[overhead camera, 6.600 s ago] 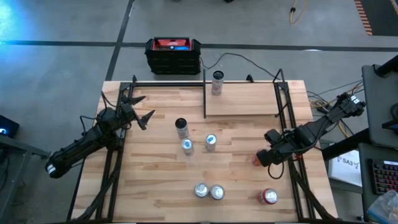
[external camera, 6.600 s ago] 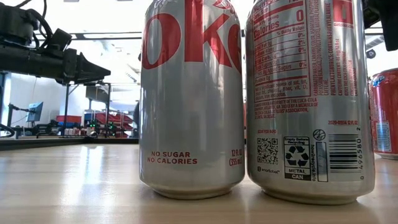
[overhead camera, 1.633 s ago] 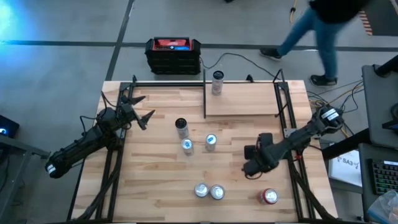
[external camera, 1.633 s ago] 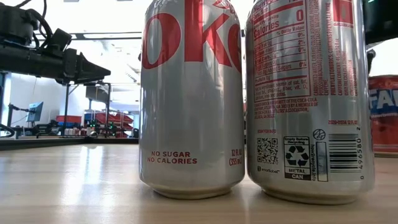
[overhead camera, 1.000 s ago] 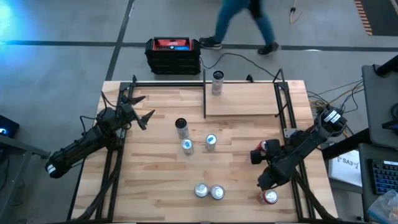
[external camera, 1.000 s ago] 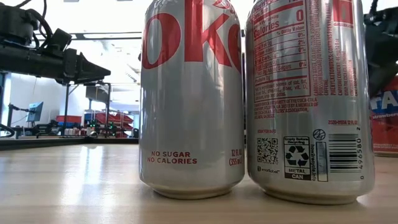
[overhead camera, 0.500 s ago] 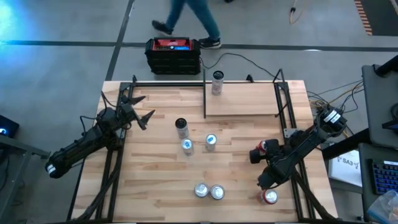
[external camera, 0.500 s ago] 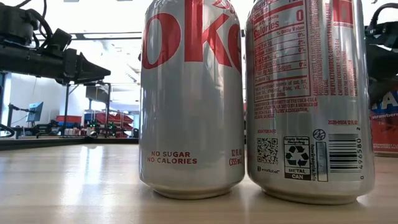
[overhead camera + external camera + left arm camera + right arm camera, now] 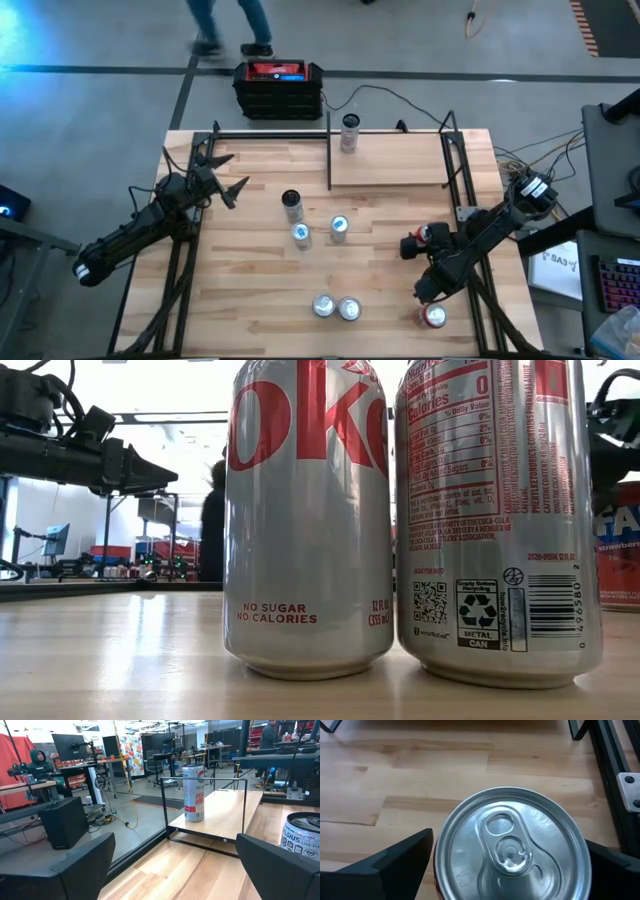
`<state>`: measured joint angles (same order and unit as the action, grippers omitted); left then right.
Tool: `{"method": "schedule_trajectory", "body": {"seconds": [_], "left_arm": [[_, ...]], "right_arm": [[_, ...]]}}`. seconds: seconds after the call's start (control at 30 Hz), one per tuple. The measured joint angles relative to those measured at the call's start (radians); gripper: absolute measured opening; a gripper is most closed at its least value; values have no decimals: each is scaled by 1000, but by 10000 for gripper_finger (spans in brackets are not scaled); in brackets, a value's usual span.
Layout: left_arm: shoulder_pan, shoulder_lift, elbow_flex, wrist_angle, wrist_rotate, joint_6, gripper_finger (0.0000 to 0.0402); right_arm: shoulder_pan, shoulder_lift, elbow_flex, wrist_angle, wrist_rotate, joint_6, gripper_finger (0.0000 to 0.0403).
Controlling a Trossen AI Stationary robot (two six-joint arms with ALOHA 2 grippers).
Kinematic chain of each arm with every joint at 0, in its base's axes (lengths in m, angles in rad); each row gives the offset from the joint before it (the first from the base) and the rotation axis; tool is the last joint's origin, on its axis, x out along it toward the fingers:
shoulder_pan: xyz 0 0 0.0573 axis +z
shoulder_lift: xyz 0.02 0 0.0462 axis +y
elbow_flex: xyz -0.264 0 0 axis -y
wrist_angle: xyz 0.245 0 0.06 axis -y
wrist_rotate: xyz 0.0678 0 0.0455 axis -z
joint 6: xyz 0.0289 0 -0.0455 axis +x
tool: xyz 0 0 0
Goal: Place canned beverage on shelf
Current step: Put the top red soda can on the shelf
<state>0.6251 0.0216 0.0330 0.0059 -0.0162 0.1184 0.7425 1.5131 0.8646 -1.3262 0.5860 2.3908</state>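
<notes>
A black and red case (image 9: 279, 88) sits on the floor beyond the table's far edge; a person's legs (image 9: 228, 25) pass behind it.

Two matte black jointed arms, the left arm (image 9: 130, 235) white-banded, the right arm (image 9: 490, 230) white-collared.

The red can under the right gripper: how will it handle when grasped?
The red can is smooth metal, so probably slippery against the fingers of the open right gripper straddling it. Its tab looks unopened, so likely full and fairly heavy. Standing upright and narrow, it could tip if nudged, then roll.
</notes>
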Motion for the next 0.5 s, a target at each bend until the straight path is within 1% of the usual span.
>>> {"method": "schedule_trajectory", "body": {"seconds": [0.13, 0.37, 0.5], "left_arm": [[0, 0, 0, 0, 0, 0, 398], [0, 0, 0, 0, 0, 0, 398], [0, 0, 0, 0, 0, 0, 398]], "right_arm": [[-9, 0, -2, 0, 0, 8, 367], [-34, 0, -2, 4, 3, 2, 289], [-34, 0, 3, 7, 2, -5, 286]]}}
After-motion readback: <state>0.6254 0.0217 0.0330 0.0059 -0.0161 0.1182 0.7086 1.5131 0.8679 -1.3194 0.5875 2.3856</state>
